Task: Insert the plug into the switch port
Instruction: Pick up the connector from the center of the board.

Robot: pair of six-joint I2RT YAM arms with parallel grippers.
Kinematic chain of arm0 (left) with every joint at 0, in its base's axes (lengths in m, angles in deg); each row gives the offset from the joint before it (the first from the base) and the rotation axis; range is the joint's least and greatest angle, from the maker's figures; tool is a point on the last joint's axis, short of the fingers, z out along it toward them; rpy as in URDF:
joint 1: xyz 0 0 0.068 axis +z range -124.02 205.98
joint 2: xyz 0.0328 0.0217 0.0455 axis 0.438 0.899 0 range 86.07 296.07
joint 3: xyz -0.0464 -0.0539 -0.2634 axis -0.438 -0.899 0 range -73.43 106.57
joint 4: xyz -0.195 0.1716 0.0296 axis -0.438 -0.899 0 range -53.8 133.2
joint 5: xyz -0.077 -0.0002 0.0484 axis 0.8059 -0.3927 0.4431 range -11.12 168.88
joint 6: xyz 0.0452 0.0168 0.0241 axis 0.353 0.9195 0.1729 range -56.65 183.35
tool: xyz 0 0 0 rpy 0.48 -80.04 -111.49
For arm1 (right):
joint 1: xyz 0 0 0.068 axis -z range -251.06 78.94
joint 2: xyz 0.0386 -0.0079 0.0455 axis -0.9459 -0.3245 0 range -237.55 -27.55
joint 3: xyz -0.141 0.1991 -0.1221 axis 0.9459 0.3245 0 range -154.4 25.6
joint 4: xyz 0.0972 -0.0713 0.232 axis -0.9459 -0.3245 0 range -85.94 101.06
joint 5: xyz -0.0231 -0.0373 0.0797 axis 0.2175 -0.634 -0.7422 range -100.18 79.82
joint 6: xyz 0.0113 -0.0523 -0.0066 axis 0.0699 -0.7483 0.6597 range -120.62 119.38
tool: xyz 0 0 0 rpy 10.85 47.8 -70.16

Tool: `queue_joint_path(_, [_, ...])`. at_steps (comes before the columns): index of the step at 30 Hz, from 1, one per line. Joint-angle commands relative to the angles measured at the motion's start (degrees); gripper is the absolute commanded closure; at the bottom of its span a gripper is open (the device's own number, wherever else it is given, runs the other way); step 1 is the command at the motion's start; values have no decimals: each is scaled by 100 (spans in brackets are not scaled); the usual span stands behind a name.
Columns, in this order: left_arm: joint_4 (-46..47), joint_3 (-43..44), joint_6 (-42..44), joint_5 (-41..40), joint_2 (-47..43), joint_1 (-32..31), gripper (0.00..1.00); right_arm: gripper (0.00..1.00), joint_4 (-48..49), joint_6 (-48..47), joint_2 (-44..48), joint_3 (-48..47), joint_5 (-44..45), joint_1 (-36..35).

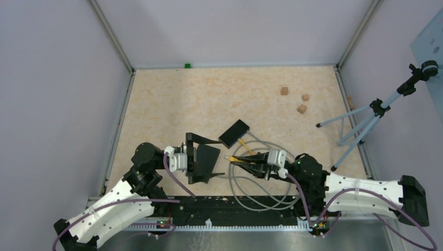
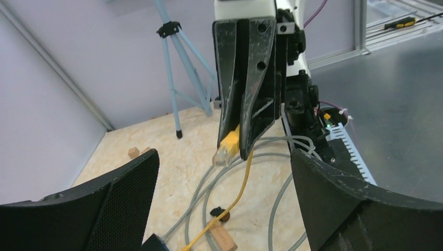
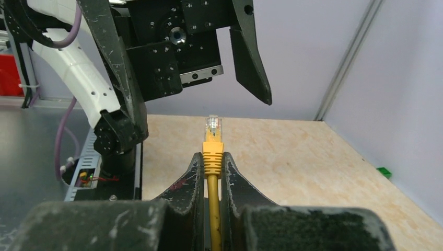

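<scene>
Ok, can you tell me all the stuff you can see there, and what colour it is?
plug: 1, yellow with a clear tip, pinched in the right pincer
grey cable: several loops, grey, on the table between the arms
switch: 1, black, just past the left pincer
wooden cubes: 3, brown, far right of the table
tripod: 1, light blue, right edge
small block: 1, green, far edge
table: 1, speckled beige
left pincer: 1, black, open
right pincer: 1, black, shut on the plug

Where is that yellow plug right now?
In the top view, the yellow plug is near the front centre, pinched in the right gripper, pointing at the open left gripper; the black switch lies just beyond.
</scene>
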Motion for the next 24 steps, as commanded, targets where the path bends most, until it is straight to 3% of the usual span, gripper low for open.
queue_joint_path(1, [999, 45, -478, 474, 103, -19, 1, 100, 792, 542, -219, -373, -212, -55])
queue_joint_path(9, [1099, -13, -875, 843, 379, -17, 15, 100, 1090, 595, -363, -353, -83, -57])
queue_joint_path(24, [1240, -36, -1453, 442, 746, -46, 12, 100, 1502, 1088, -807, -526, 37, 32])
